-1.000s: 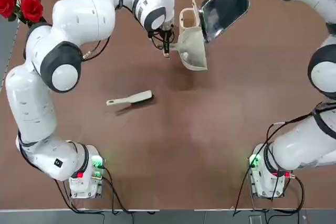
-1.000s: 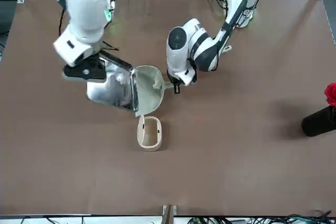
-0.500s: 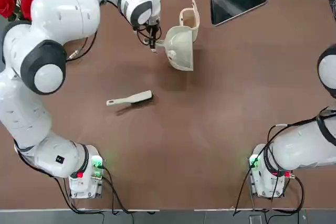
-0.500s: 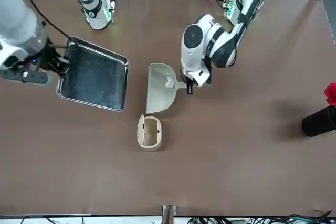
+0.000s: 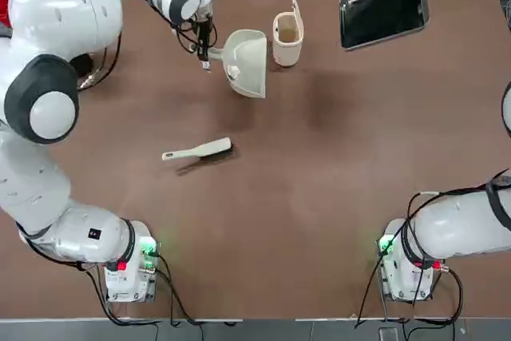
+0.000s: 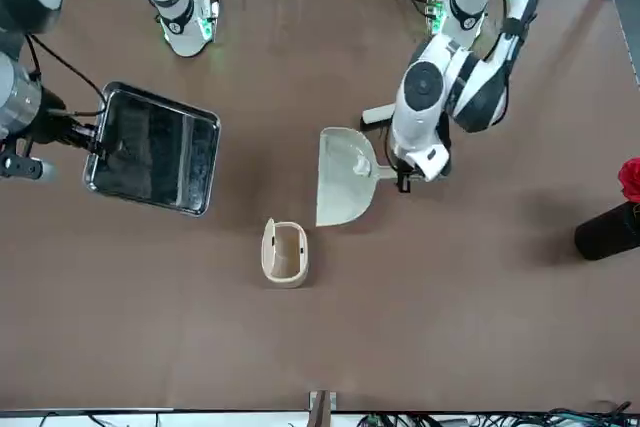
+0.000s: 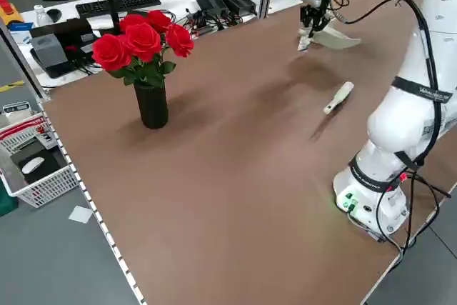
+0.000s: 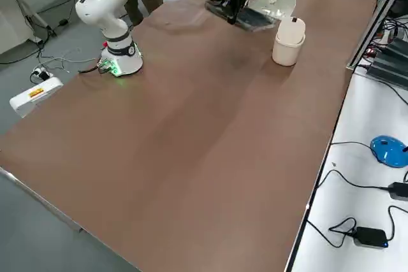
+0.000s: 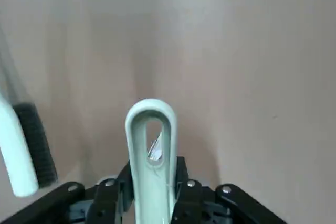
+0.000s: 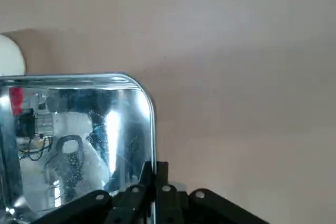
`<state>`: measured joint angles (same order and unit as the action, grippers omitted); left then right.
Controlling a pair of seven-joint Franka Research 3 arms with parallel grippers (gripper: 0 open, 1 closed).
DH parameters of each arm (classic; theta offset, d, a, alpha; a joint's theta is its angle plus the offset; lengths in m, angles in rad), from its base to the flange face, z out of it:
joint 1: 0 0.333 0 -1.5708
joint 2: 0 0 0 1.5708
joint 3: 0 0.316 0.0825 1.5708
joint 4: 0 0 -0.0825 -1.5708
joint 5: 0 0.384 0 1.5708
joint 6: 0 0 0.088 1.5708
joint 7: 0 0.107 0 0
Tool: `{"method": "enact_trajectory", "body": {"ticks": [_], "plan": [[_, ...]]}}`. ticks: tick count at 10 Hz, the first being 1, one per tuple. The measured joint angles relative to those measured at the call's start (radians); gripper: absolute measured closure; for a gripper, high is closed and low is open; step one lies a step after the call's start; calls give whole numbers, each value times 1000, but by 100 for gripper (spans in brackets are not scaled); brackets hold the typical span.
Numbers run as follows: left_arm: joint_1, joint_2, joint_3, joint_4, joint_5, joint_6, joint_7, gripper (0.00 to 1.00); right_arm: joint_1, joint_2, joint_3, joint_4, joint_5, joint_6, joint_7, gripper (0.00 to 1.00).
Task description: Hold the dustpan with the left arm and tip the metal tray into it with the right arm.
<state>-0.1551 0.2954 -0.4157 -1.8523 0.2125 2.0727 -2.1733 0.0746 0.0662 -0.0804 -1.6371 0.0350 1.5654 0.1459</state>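
The dustpan (image 5: 247,63) lies upper centre of the top view, its scoop just beside the left hand (image 5: 207,55), on the side facing the right arm. The left hand is closed on the stubby handle. The metal tray (image 5: 386,12) is at upper right in that view, its rim gripped by the closed right hand (image 10: 154,182). Tray and dustpan stand well apart.

The dustpan's handle points to the left in the top view; its long axis runs from handle to scoop, sloping slightly down to the right. In the front view the scoop's straight lip faces left, and a small whitish piece (image 6: 362,164) sits in the scoop near the handle. The tray is roughly square, so no clear long axis can be given; in the front view its face is visible, its sides slanting.

The cream bin (image 5: 287,36), its lid raised, stands on the tabletop (image 5: 319,197) between dustpan and tray in the top view, close to the scoop. The hand brush (image 5: 198,150) lies left of centre, bristles toward the right. A dark vase of red roses (image 7: 151,103) stands at upper left of the left side view.
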Motion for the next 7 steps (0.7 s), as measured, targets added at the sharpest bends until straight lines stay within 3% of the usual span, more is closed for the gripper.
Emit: {"method": "enact_trajectory", "body": {"ticks": [4,7], "plan": [[56,13,14,159,-1,-3,54,68,-7,-5,-165,-210,77,172,-195,95],[45,110,18,318,20,-9,52,68,-53,3,-175,-394,98,382,-300,95]]}}
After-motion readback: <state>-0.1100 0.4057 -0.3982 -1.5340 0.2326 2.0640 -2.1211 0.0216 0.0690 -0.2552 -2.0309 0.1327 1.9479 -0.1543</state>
